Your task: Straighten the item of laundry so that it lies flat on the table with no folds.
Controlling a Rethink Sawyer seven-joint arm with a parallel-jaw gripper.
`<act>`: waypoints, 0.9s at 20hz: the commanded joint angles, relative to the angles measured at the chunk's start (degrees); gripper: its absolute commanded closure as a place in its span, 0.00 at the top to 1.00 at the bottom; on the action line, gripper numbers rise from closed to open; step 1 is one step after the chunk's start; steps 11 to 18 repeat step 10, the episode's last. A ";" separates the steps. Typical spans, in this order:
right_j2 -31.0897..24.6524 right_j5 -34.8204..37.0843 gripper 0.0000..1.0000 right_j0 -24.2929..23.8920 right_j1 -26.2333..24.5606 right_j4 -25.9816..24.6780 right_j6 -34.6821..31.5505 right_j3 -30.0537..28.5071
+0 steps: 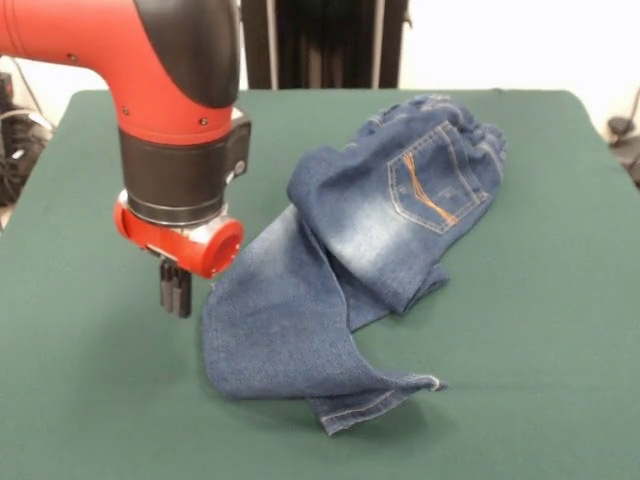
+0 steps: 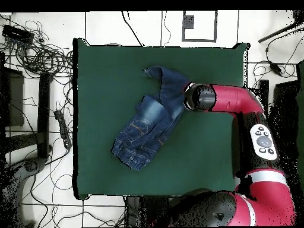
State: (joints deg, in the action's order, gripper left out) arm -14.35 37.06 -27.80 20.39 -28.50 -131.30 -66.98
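The item of laundry (image 1: 340, 270), small blue jeans, lies crumpled on the green table (image 1: 540, 330). Its waistband is at the far right, and a back pocket with orange stitching (image 1: 432, 182) faces up. One leg is folded over the other, and a hem (image 1: 380, 400) curls at the front. My gripper (image 1: 176, 292) hangs just left of the jeans' edge, its black fingers pressed together with nothing between them. In the overhead view the jeans (image 2: 148, 122) lie mid-table (image 2: 107, 71), and the arm's wrist (image 2: 199, 98) covers the gripper at their upper right edge.
Green felt surrounds the jeans on all sides. In the overhead view, tangled cables (image 2: 41, 56) and dark stands (image 2: 24, 142) lie on the floor left of the table. The arm's red body (image 2: 261, 196) fills the lower right.
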 commanded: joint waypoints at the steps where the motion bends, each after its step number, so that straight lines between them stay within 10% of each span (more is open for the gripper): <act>1: -6.74 8.50 0.00 1.50 1.10 2.14 11.98 3.04; 18: -6.47 10.85 0.00 1.58 2.24 2.22 11.69 4.23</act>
